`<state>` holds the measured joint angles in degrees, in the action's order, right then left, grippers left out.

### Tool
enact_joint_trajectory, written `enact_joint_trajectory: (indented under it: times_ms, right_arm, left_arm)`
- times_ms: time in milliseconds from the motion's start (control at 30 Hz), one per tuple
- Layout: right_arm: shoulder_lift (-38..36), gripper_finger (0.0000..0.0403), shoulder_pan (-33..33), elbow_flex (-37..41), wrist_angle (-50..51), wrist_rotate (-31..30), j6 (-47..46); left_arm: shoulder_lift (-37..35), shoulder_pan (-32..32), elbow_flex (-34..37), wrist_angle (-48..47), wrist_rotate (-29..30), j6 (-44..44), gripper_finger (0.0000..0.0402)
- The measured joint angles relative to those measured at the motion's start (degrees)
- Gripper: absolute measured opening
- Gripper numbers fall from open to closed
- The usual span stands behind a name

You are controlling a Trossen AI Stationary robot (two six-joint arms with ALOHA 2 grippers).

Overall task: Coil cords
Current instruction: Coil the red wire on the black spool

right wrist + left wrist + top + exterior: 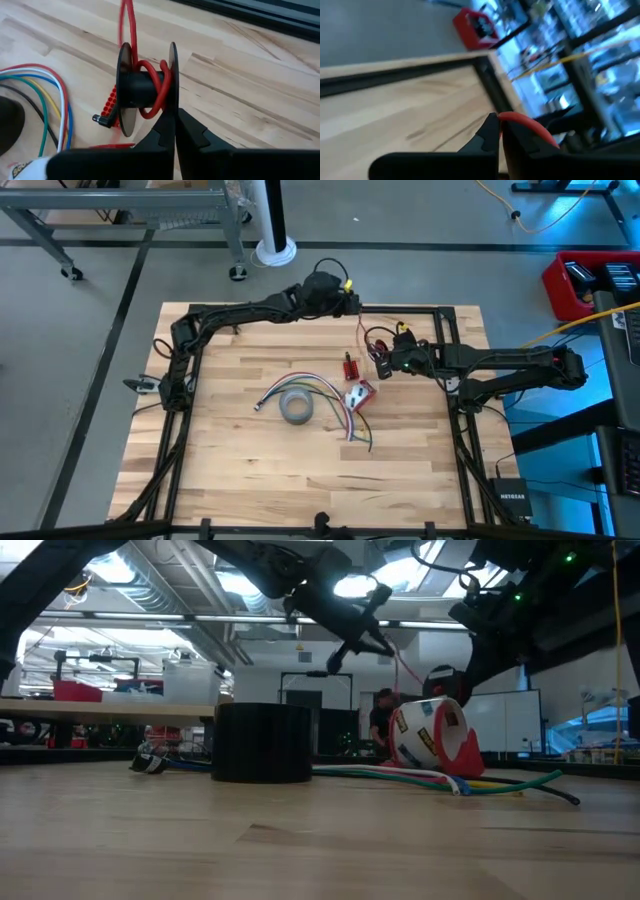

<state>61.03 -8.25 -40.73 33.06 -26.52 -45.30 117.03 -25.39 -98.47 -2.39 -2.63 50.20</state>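
A thin red wire [362, 330] runs from my left gripper [356, 308], near the table's far edge, down to a small black spool [142, 87]. Several turns of it lie around the spool's hub. My left gripper [499, 125] is shut on the wire. My right gripper [384, 363] is shut on the spool, right of the table's middle and above the wood. My left gripper pinches the red wire [509, 116] between its two fingertips. The wire bends away over one finger, clear of the table. My right gripper [175, 125] pinches the rim of one flange [173, 100] of the spool between its fingertips. The spool's axis is level, and the red wire rises from the hub.
A grey tape roll [296, 408] lies at the table's middle beside a bundle of coloured wires [322, 390]. A red tape dispenser [358, 394] and a small red part [350, 367] lie close below the spool. A black frame [420, 310] edges the table.
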Motion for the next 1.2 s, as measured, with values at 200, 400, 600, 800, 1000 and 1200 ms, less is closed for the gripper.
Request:
enact_joint_trajectory:
  times_ms: [200,400,600,800,1000,1200]
  right_arm:
    - [0.0,0.0002,0.0,0.0,0.0,-0.1,0.7]
    - [0.0,0.0002,0.0,0.0,0.3,-2.6,0.8]
    - [0.0,0.0002,0.0,0.0,0.4,-5.5,0.5]
    - [0.0,0.0002,0.0,0.0,1.2,-8.5,0.6]
    - [0.0,0.0002,0.0,0.0,1.4,-10.0,0.8]
    - [0.0,0.0001,0.0,0.0,0.8,-10.4,0.8]
  left_arm:
    - [0.0,1.5,0.0,6.5,1.2,1.5,0.0000]
    - [0.0,2.9,0.0,3.2,-2.3,-0.1,0.0000]
    - [0.0,3.0,0.0,-4.3,-7.8,-0.9,0.0000]
    - [0.0,3.0,0.0,-4.4,-15.0,-0.6,0.0000]
    - [0.0,3.0,0.0,6.0,-15.3,3.2,0.0000]
    - [0.0,3.8,0.0,15.3,-9.8,5.1,0.0000]
